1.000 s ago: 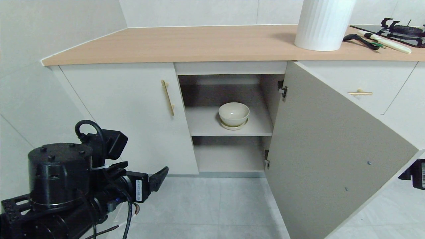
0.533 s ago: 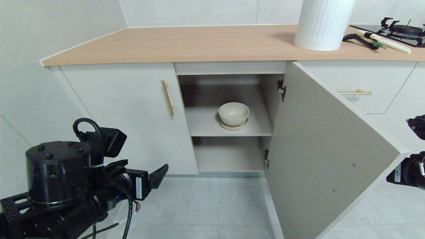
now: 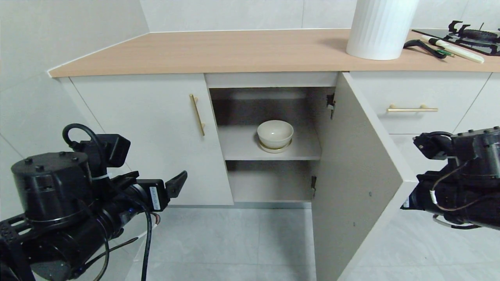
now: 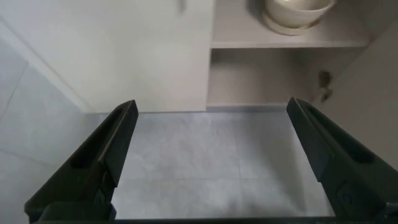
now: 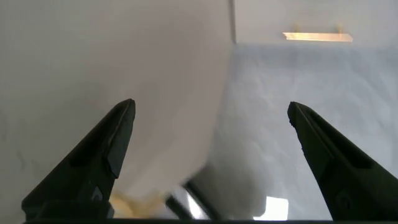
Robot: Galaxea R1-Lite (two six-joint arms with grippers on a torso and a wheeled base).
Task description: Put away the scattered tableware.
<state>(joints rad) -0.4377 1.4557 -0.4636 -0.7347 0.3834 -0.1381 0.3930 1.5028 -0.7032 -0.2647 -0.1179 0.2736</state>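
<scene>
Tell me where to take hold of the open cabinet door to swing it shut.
Grip the cabinet door at its free edge, opposite the hinges, coming from the outer side, where the open right gripper is. The panel is thin and flat, so the jaws could straddle that edge, and far from the hinges it should swing easiest.

My left arm [image 3: 58, 203] sits low on the left side, wrist roughly level and pointing forward. The left hand [image 4: 211, 115] has its fingers spread wide and is empty. Over on the right, my right arm [image 3: 465, 183] is at about the same height and angled inward, and the right hand [image 5: 211, 112] is spread wide and empty too.
</scene>
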